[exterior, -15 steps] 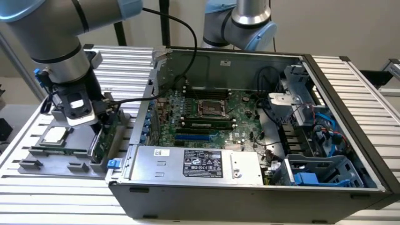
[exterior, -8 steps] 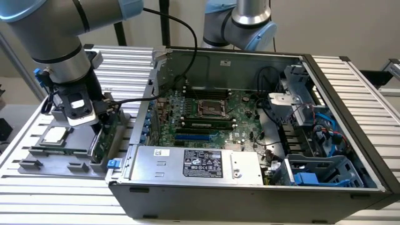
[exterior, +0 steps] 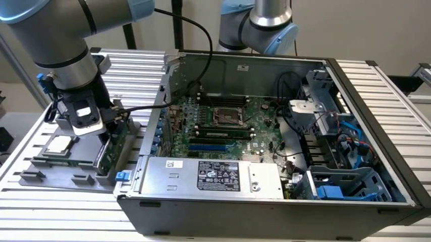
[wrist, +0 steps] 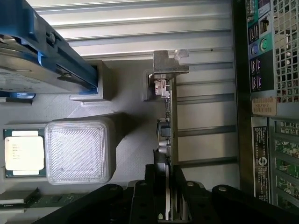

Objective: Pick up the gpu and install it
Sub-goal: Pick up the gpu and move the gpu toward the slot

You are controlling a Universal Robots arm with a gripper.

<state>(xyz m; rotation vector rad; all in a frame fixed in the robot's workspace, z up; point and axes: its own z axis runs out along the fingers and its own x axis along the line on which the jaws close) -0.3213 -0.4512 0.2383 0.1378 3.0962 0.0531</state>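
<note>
The gpu (exterior: 110,151) stands on edge in the grey parts tray (exterior: 40,174), at the exterior view's left beside the open computer case (exterior: 269,214). In the wrist view I look along its thin edge (wrist: 170,126), with the silver end bracket (wrist: 167,65) at the far end. My gripper (exterior: 102,137) is lowered over the card. Its black fingers (wrist: 154,196) sit tight against both faces of the card's near end (wrist: 170,205), shut on it. The card still rests in its tray slot.
In the tray, a square CPU chip (wrist: 23,152) lies beside a clear plastic block (wrist: 79,151), and a blue-framed hard drive (wrist: 51,51) lies further off. The case holds the motherboard (exterior: 229,126) with a blue slot (exterior: 212,147). A second arm's base (exterior: 259,25) stands behind the case.
</note>
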